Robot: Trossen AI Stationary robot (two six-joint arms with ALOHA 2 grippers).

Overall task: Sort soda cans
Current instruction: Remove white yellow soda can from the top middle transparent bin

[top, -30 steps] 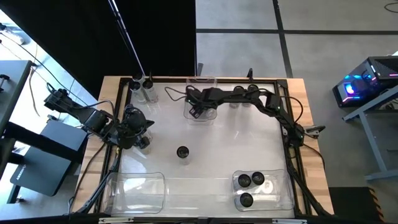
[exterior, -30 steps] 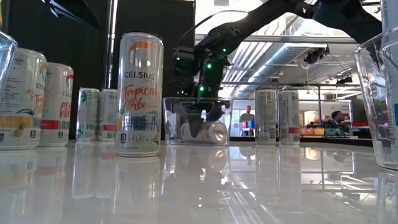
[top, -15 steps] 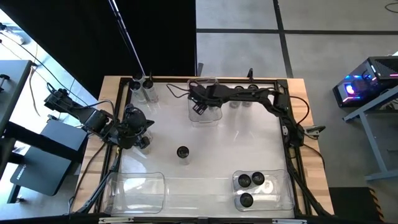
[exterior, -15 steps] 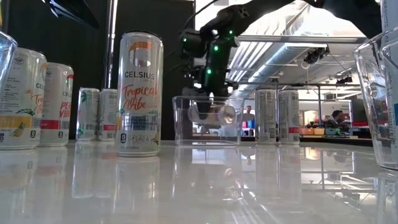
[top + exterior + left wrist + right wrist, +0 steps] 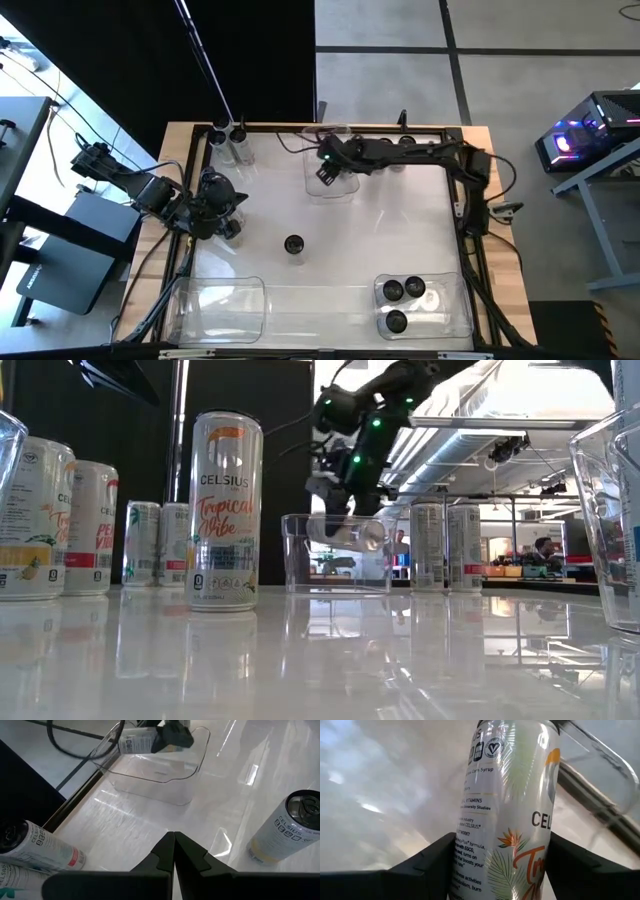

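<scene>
Holding a can [image 5: 505, 815] sideways in the right gripper [image 5: 328, 172], jaws clamped across its body, just above the clear bin [image 5: 328, 187] at the far edge of the table [image 5: 350, 250]. In the low view the can [image 5: 345, 532] hangs horizontal at about rim height of that bin [image 5: 335, 555], so it isn't clear of the walls yet. My read: I'm mid-lift, pulling this one out to carry it to a sorting bin. To do it well I'd go straight up until the can's ends pass the rim, then translate; dragging sideways early would likely catch the wall and shove the light bin. Keep the grip centred on the can, since a smooth side can slip or swing if held off-centre. Which bin it goes to I can't tell from here; the near right bin [image 5: 455, 310] already holds three cans [image 5: 402, 298], the near left bin [image 5: 215, 305] looks empty. One can [image 5: 293, 244] stands mid-table, so I'd route around it. More stand along the far edge [image 5: 390, 150] and far left corner [image 5: 232, 140]. Left gripper [image 5: 174, 851] sits parked at the left edge, fingers shut, holding nothing.
</scene>
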